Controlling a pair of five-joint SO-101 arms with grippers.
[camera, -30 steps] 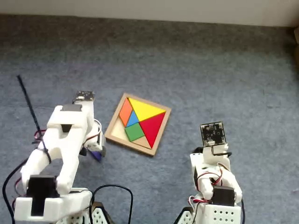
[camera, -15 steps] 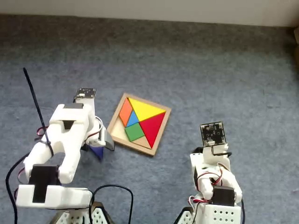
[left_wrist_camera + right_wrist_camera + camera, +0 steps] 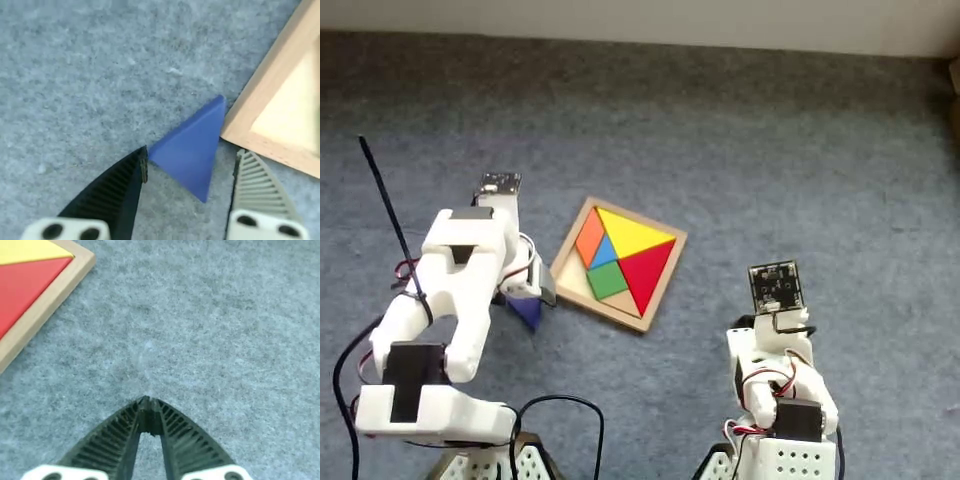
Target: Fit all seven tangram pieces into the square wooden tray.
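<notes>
The square wooden tray (image 3: pixel 665 287) lies mid-table and holds an orange (image 3: pixel 588 240), a yellow (image 3: pixel 632 235), a red (image 3: pixel 646 272), a green (image 3: pixel 607 282) and a light blue piece (image 3: pixel 604 254). Bare wood shows along its near-left side. A dark blue triangle (image 3: pixel 528 312) lies flat on the carpet just off the tray's left corner. My left gripper (image 3: pixel 191 154) is open and straddles this triangle (image 3: pixel 189 150). The black finger (image 3: pixel 120 190) touches one corner and the grey finger (image 3: pixel 252 185) stands apart beside the tray's rim (image 3: pixel 260 115). My right gripper (image 3: pixel 145 402) is shut and empty, above carpet near the tray's corner (image 3: pixel 45 300).
Grey carpet covers the whole table. The right arm (image 3: pixel 775 290) stands folded at the front right, off the tray. A thin black cable (image 3: pixel 385 215) runs up from the left arm. Open carpet stretches behind and to the right of the tray.
The left arm has shifted a little toward the far side, and the dark blue triangle between its fingers has slid that way too, closer to the tray's corner. The right arm has kept still.
</notes>
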